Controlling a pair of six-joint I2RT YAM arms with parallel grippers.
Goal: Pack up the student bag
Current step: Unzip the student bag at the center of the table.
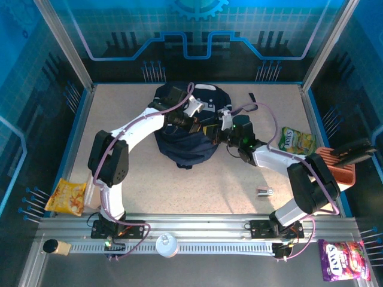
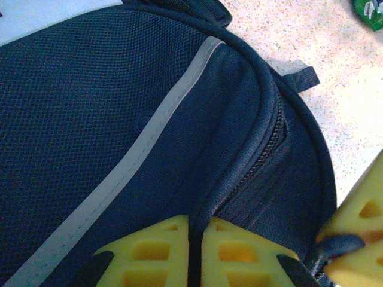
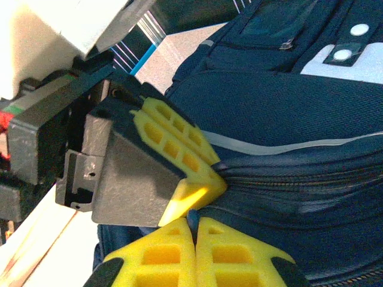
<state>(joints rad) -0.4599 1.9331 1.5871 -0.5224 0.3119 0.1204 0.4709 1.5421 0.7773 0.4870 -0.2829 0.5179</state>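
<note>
Yellow-padded left gripper (image 2: 194, 254): pads pressed together at the zip (image 2: 269, 149); I cannot tell whether a pull is nipped.
Right gripper (image 3: 192, 248): pads together as well, tip to tip with the left.
Navy student bag (image 1: 185, 149): lying flat on the table (image 1: 209, 185), far middle.
Handling: soft, floppy fabric, likely to sag and slide; take the zip pull or seam edge, not the panel.

left gripper (image 1: 187, 121) and right gripper (image 1: 219, 133) over student bag (image 1: 179, 150)
</note>
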